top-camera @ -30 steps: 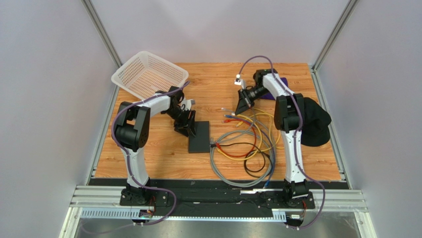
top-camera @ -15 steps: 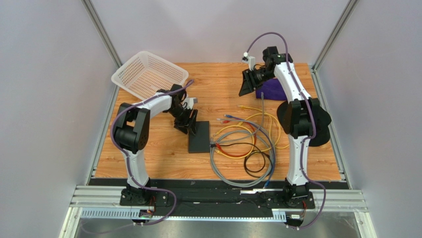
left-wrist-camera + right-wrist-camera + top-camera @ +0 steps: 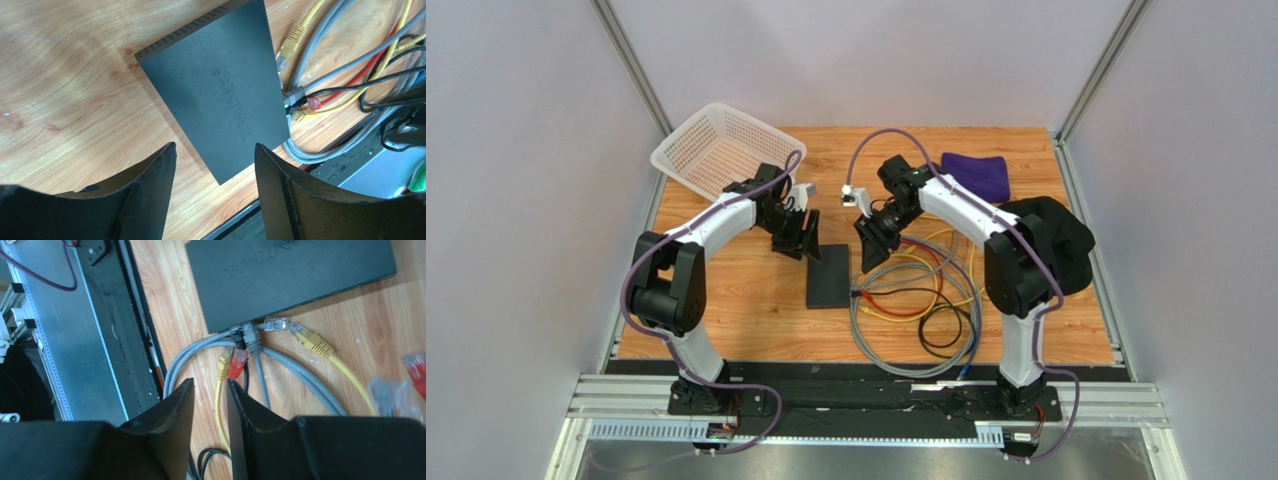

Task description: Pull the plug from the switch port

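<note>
Wooden surface (image 3: 736, 310) is seen beneath it all. At left, the left pincer (image 3: 215, 146) is held wide open and empty over the far end of the switch (image 3: 828, 277), which is laid flat mid-surface. A grey plug (image 3: 252, 337) is seen at its right edge. The right pincer (image 3: 210, 382) is poised just above, parted narrowly, with nothing gripped.

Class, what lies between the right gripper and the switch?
Right wrist view: grey cables, a yellow plug and a red plug lie between right gripper and switch.
</note>
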Robot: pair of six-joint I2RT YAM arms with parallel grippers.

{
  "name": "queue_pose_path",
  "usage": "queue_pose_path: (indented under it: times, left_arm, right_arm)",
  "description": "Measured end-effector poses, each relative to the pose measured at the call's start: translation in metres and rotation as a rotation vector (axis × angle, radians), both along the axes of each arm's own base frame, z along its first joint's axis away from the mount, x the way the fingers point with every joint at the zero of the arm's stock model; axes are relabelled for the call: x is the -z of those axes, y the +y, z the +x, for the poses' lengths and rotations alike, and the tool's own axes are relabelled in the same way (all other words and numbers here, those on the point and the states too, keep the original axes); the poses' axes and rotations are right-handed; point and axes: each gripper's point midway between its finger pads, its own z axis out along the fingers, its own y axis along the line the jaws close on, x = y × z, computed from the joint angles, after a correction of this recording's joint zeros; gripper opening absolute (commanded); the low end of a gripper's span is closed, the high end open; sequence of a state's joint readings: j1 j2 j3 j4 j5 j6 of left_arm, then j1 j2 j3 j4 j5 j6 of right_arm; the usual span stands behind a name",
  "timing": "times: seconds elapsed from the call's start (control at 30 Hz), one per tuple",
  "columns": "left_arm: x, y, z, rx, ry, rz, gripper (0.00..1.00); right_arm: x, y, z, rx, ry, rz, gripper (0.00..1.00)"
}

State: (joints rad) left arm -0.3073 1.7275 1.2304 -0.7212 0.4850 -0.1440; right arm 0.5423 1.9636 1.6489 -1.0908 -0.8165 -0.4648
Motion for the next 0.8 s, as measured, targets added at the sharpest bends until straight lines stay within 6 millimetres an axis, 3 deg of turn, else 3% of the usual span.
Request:
queue_pose_path:
  times: [0.17,0.37,0.6,0.8]
  left_arm:
    - [0.001,0.002,0.005,-0.009,-0.018,0.012,0.68]
    - [0.007,0.006,0.003,-0.016,-0.012,0.016,0.68]
    - [0.014,0.009,-0.001,-0.034,0.023,0.004,0.7]
    - [0.037,0.008,-0.006,-0.057,0.121,-0.012,0.7]
  right_arm:
    - [0.043,0.009,0.0,-0.009,0.075,-0.049,0.29]
    - [0.05,0.023,-0.011,-0.052,0.072,-0.052,0.29]
    - [0.07,0.035,-0.015,-0.046,0.125,-0.08,0.47]
    - [0.077,0.037,-0.009,-0.025,0.159,-0.085,0.49]
